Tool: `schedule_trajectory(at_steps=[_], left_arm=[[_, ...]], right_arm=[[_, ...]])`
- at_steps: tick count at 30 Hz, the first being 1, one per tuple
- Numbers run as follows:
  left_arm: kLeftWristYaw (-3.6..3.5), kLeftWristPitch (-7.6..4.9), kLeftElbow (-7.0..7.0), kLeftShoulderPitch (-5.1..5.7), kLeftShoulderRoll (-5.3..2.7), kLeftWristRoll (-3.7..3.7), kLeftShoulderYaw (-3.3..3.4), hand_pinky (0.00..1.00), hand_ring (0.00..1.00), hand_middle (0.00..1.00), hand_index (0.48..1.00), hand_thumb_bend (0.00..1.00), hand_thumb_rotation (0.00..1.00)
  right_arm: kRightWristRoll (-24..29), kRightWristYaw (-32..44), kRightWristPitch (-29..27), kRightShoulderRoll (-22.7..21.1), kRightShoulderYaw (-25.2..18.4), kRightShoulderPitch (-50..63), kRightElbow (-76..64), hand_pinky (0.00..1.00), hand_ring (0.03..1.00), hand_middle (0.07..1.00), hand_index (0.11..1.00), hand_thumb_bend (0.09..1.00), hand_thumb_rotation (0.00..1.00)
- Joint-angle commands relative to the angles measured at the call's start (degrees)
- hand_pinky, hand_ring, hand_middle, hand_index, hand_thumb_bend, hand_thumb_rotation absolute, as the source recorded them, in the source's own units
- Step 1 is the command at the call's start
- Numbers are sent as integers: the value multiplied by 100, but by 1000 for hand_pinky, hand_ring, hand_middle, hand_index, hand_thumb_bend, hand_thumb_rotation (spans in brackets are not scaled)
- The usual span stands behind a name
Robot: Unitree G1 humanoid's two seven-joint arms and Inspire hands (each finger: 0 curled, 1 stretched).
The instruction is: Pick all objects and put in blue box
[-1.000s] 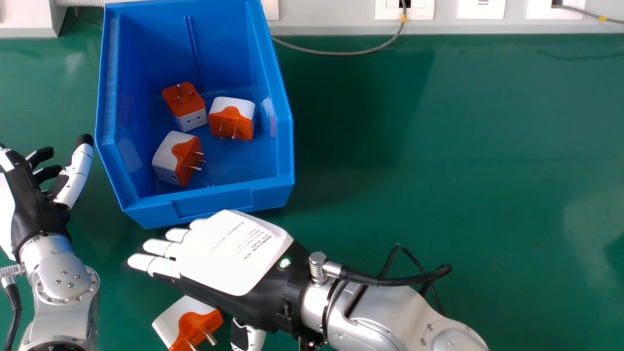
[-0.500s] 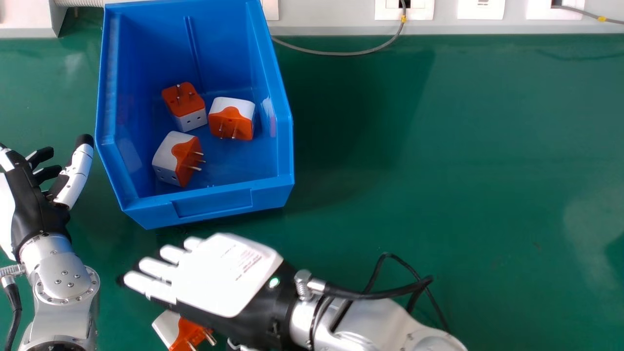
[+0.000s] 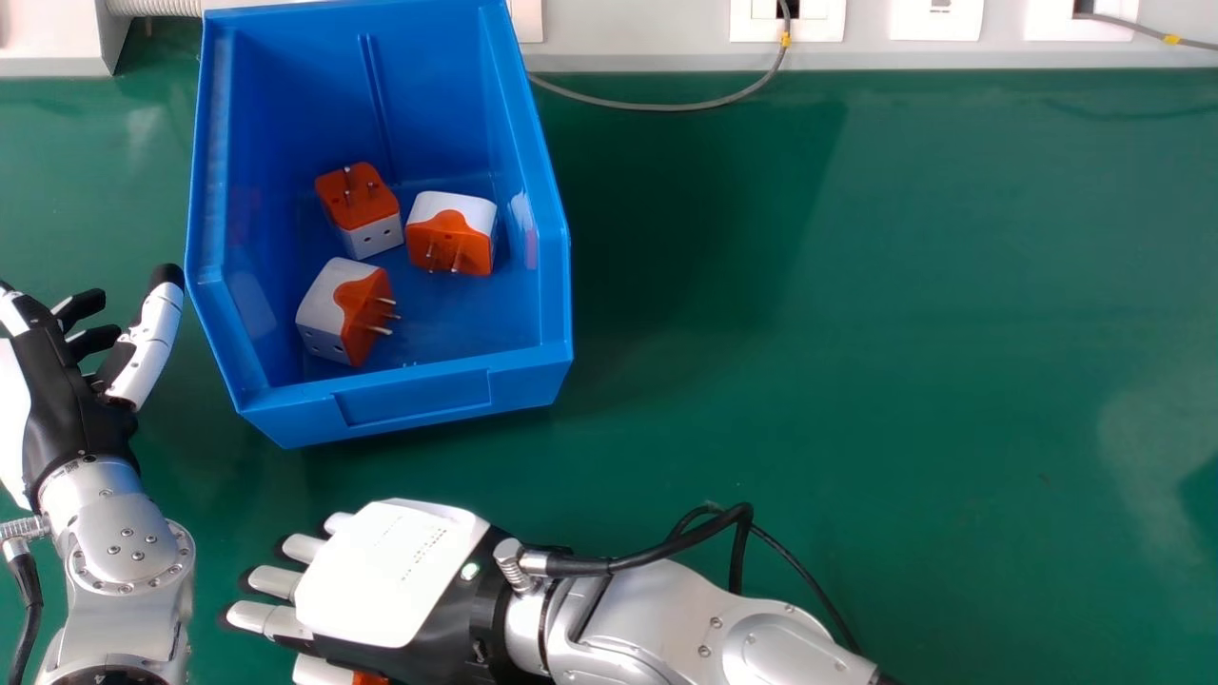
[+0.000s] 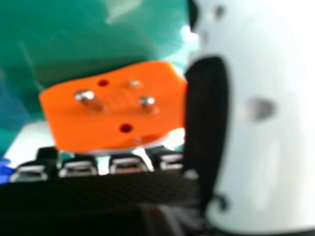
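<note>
Right hand spread over the last loose adapter

On a green table [image 3: 856,333], the right hand [image 3: 390,571] lies palm down at the near left, fingers wide and nearly straight. An orange-and-white plug adapter [image 4: 115,108] sits partly beneath it, between fingers and thumb, pins towards the palm; probably the hand is placed so that closing would pinch its sides. Whether the thumb touches, I cannot tell.

The blue box [image 3: 414,398] stands beyond, its open top leaving room for a drop. Inside rest a far-left adapter [image 3: 360,205], a right-side adapter [image 3: 451,236] and a near-left adapter [image 3: 347,312]. The left hand [image 3: 81,409] idles open, left of the box.
</note>
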Motion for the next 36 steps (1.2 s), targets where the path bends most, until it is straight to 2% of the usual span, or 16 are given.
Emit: schedule_trajectory(at_steps=[1, 3, 4, 5, 6, 8, 9, 11, 12, 15, 16, 19, 21, 25, 32, 36], left_arm=[[-52, 34, 40, 2, -46, 29, -42, 601, 749, 817, 870, 636, 548], [-55, 34, 35, -2, -52, 20, -35, 601, 749, 817, 870, 636, 548], [-56, 37, 27, -2, -55, 17, -33, 601, 749, 817, 870, 636, 548], [-56, 39, 20, -2, -58, 15, -30, 601, 749, 817, 870, 636, 548], [-54, 43, 18, -4, -62, 17, -28, 600, 748, 817, 870, 636, 548], [-52, 36, 14, -1, -70, 17, -21, 600, 748, 817, 870, 636, 548], [-49, 34, 6, 1, -73, 18, -20, 601, 748, 817, 869, 635, 547], [-48, 32, 7, 4, -76, 19, -18, 601, 748, 817, 869, 635, 547], [-50, 40, 3, 2, -75, 19, -18, 601, 749, 817, 869, 635, 547], [-47, 52, -16, 11, -71, 26, -23, 601, 749, 817, 869, 635, 547], [-43, 54, -27, 20, -73, 30, -26, 601, 749, 817, 869, 635, 547], [-40, 63, -28, 25, -72, 34, -28, 601, 749, 817, 869, 635, 547], [-44, 64, -43, 30, -70, 32, -28, 601, 749, 817, 869, 634, 547], [-79, 23, 59, -6, -48, 6, -15, 602, 749, 816, 869, 634, 546], [-76, 82, -38, 13, -58, 7, -17, 603, 751, 816, 869, 633, 546], [-77, 110, -35, 5, -54, 12, -20, 601, 750, 816, 870, 630, 544]], right_arm=[[-53, -274, -1, -38, 46, 21, 206, 972, 996, 1000, 937, 689, 102], [7, -585, -123, -26, 22, 66, 320, 932, 969, 980, 908, 680, 98], [29, -680, -164, -22, 16, 78, 365, 877, 926, 943, 871, 674, 85], [83, -769, -212, -18, -2, 103, 412, 877, 926, 943, 871, 674, 85], [149, -837, -253, -16, -23, 134, 453, 800, 857, 887, 826, 673, 68], [242, -892, -298, -14, -52, 180, 487, 800, 857, 887, 826, 673, 68], [266, -896, -305, -13, -55, 185, 494, 719, 785, 807, 760, 644, 54], [315, -889, -321, -15, -61, 189, 496, 719, 785, 807, 760, 644, 54], [345, -882, -339, -27, -66, 185, 479, 646, 724, 742, 708, 620, 43], [394, -915, -401, -65, -61, 158, 448, 646, 724, 742, 708, 620, 43], [397, -922, -414, -68, -60, 153, 443, 590, 676, 690, 666, 602, 34], [413, -959, -453, -80, -73, 155, 419, 590, 676, 690, 666, 602, 34], [426, -988, -461, -78, -74, 157, 421, 559, 651, 652, 631, 587, 27], [425, -1157, -509, -86, -69, 184, 429, 535, 633, 622, 602, 575, 22], [509, -1291, -607, -92, -113, 234, 416, 492, 597, 569, 569, 557, 14], [540, -1332, -673, -104, -140, 251, 379, 437, 499, 533, 558, 535, 7]])
